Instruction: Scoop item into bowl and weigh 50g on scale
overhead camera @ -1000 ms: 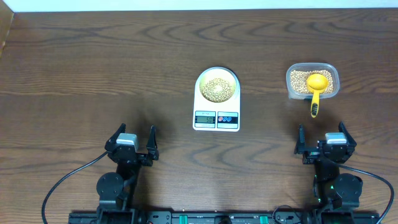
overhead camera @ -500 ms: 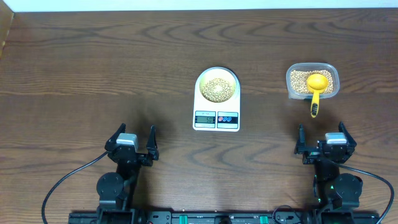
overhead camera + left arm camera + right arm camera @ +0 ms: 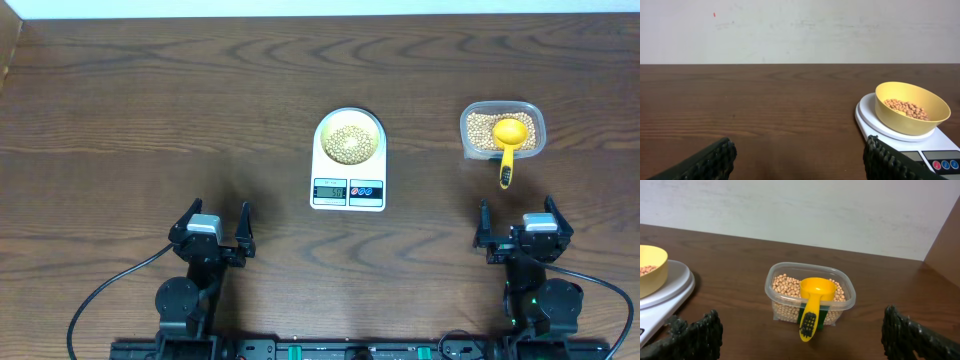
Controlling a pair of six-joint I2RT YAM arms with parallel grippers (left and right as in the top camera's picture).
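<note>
I had both arms parked at the near edge of the wooden table (image 3: 150, 110), well apart from everything on it. The left gripper (image 3: 219, 212) stood with its jaws spread wide and nothing between them, and the right gripper (image 3: 517, 215) was likewise wide apart and empty.

The white digital scale (image 3: 348, 178) sat near the middle of the table, display and three round buttons facing me; the digits were too small for me to read. The pale yellow bowl (image 3: 905, 125) rested upright on the scale's platform, with a shallow layer of beige beans (image 3: 348, 143) in its bottom.

To the right of the scale, well apart from it, was the clear plastic tub (image 3: 785, 312), holding more of the same beans. The bright yellow scoop (image 3: 812, 305) lay in it, cup resting on the beans and handle hanging out over the near rim toward the right arm.
</note>
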